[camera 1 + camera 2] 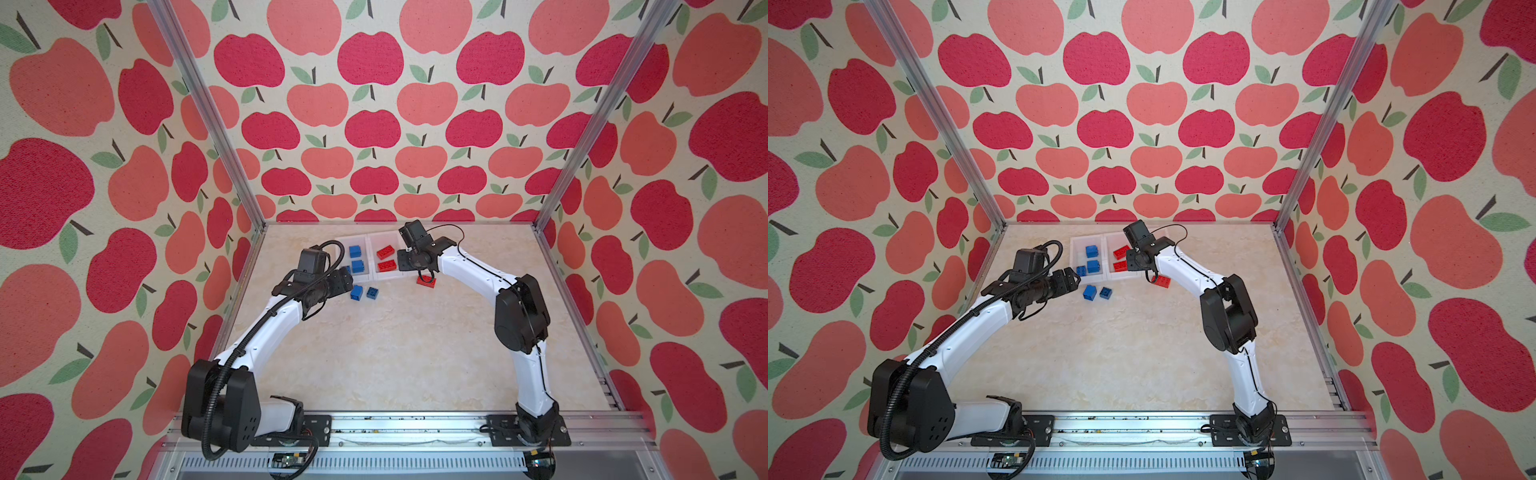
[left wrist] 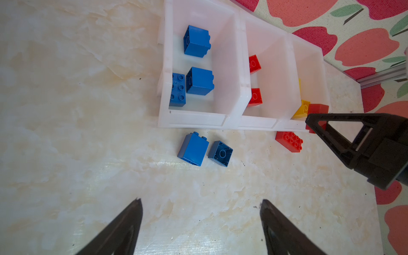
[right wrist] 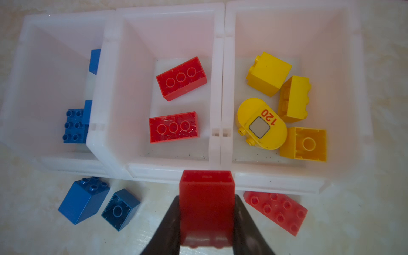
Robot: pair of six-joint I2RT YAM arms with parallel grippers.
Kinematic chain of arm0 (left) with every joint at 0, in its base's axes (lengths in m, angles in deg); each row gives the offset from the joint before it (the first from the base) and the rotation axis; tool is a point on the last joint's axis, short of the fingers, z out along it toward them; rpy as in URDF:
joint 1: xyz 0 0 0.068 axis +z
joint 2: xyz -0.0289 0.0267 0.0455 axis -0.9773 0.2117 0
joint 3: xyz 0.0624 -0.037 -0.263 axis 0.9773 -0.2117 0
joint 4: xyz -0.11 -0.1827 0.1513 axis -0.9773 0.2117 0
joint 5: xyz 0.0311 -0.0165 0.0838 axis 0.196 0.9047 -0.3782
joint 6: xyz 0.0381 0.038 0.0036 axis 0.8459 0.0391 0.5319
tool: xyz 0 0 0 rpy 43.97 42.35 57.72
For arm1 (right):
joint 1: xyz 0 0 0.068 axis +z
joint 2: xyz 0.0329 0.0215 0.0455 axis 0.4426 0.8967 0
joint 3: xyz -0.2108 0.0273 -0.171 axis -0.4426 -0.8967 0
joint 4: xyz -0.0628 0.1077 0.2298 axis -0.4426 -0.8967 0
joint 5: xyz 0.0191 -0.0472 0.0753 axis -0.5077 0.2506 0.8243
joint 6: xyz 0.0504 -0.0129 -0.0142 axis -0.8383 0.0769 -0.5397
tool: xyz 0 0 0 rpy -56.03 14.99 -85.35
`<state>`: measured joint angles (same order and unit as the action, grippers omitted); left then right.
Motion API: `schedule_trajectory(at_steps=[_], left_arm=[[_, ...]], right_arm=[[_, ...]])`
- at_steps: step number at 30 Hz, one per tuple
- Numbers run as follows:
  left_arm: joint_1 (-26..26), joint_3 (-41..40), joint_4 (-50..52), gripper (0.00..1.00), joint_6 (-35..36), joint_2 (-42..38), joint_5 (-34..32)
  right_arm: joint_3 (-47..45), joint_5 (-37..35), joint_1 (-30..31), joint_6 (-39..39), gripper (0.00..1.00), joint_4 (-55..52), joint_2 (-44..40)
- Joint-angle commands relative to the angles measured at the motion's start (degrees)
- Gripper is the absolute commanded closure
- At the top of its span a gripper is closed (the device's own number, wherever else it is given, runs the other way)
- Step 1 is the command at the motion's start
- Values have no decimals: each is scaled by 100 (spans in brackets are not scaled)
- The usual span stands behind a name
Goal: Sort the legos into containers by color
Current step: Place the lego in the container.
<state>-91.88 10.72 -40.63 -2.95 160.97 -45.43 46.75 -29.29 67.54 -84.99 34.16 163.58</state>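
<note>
Three joined white containers [image 3: 167,174] stand at the back of the table. The left one holds three blue legos [image 2: 199,81], the middle one two oblong red legos [image 3: 174,127], and the right one several yellow legos [image 3: 268,74]. My right gripper [image 3: 206,198] is shut on a red brick [image 3: 206,205], just in front of the rim where the middle and right containers meet. A red oblong brick [image 3: 277,212] lies on the table beside it. Two loose blue bricks [image 2: 193,149] [image 2: 220,153] lie in front of the left container. My left gripper [image 2: 201,200] is open and holds nothing, a little short of them.
Apple-patterned walls [image 1: 374,124] and aluminium posts [image 1: 552,208] enclose the marble table [image 1: 395,353] on three sides, and the back wall stands close behind the containers. A metal rail [image 1: 415,428] with both arm bases runs along the front edge.
</note>
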Motion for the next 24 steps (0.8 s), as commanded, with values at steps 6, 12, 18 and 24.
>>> schedule_trajectory(at_steps=[6, 12, 18, 24], left_arm=[[45, -82, 153, 14, -76, -170, -53], [54, -90, 178, 13, -75, -207, -77], [57, -104, 197, 13, -76, -231, -89], [67, -126, 177, 13, -76, -235, -88]], right_arm=[[939, 116, 47, 372, 71, -48, 663], [1693, 162, 47, 515, 71, -178, 1236], [2418, 150, 34, 614, 70, -452, 1742], [2629, 178, 3, 606, 58, -570, 1910]])
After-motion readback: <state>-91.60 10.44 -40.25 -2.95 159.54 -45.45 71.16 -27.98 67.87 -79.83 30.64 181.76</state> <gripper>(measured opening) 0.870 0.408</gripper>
